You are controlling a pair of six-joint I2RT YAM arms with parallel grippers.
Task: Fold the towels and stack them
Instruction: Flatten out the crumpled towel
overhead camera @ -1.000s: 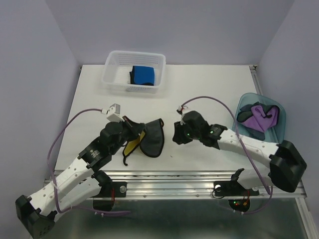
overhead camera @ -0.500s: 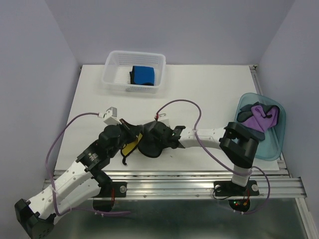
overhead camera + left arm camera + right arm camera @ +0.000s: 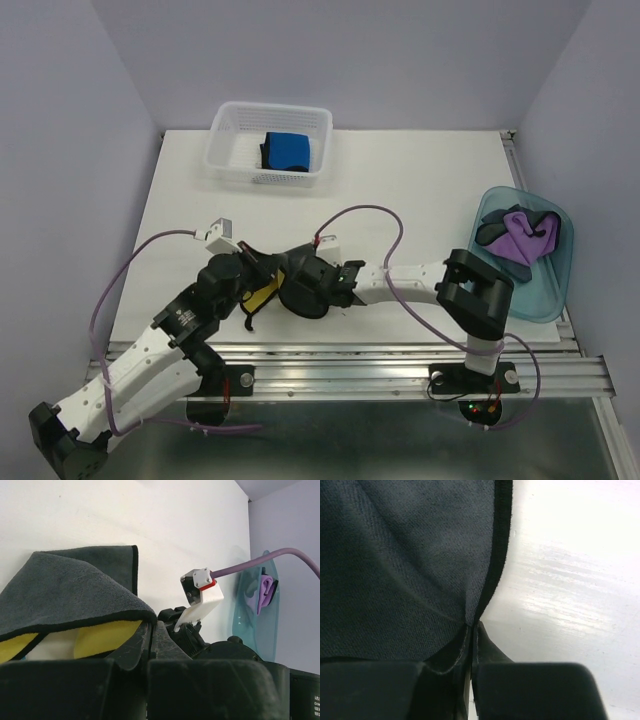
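as the left pincer (image 3: 152, 630) and right pincer (image 3: 471, 630) each clamp the dark grey towel (image 3: 65, 585) at seven o'clock on the bench (image 3: 400, 190), a fold seems in hand; next, both should lift its edge together, evenly.

The white table (image 3: 400, 190) has a dark grey towel (image 3: 65, 595) lying on it, right at the finger tips of the left gripper (image 3: 151, 630) and the right gripper (image 3: 471, 630). The towel's yellow underside (image 3: 100, 637) peeks out, just beside the left fingers. A white basket (image 3: 225, 165) stands far beyond the fingers. A blue tub (image 3: 560, 280) sits well off to the right of them, at the table's edge.
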